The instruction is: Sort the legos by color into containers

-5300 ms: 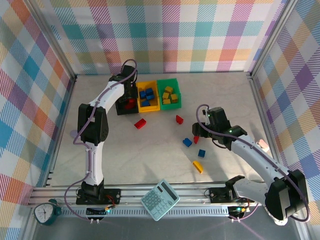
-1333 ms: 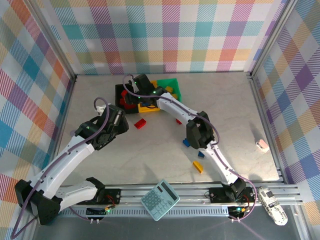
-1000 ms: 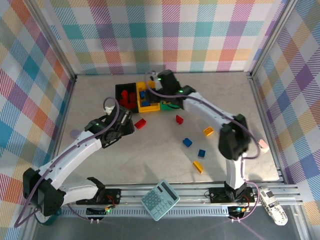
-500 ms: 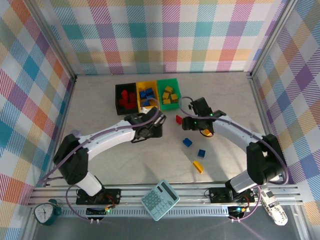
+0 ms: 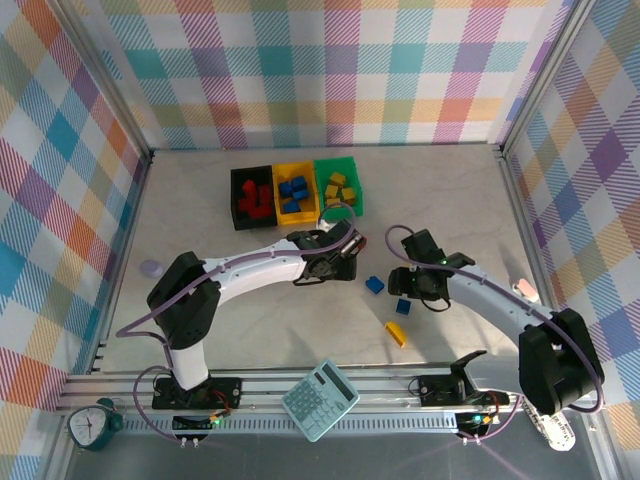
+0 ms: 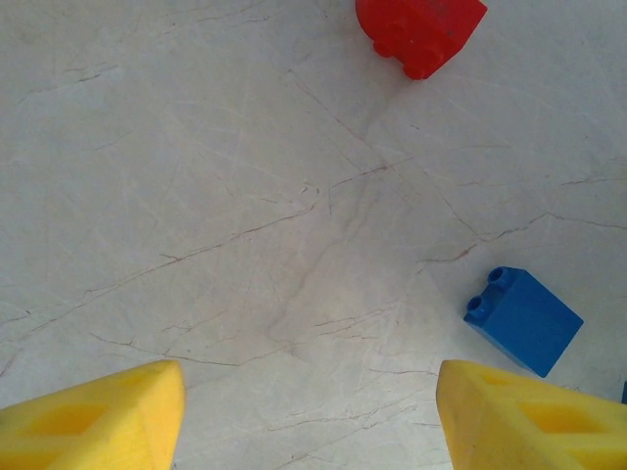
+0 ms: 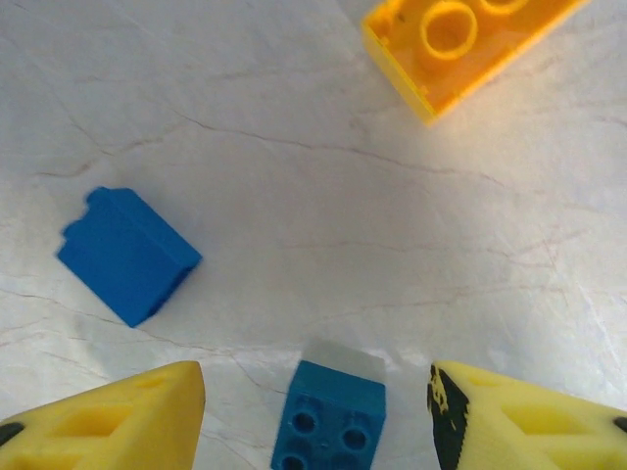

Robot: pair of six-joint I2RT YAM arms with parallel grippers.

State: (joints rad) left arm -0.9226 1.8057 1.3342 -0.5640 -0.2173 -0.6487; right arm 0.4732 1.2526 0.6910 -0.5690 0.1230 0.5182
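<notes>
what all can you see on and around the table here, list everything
black plastic bin: 1, left of far-centre row
yellow plastic bin: 1, middle of row
green plastic bin: 1, right of row
red studded plastic bricks: several in black bin, 1 loose
blue studded plastic bricks: several in yellow bin, 2 loose
yellow studded plastic bricks: several in green bin, 1 loose
teal calculator: 1, near rail
green alarm clock: 1, near-left corner
left gripper: yellow, open, empty
right gripper: yellow, open, blue brick between

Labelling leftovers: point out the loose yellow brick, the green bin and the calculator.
yellow brick (image 5: 396, 333), top external view, its middle.
green bin (image 5: 336, 163), top external view, far rim.
calculator (image 5: 320, 399), top external view, keypad middle.
</notes>
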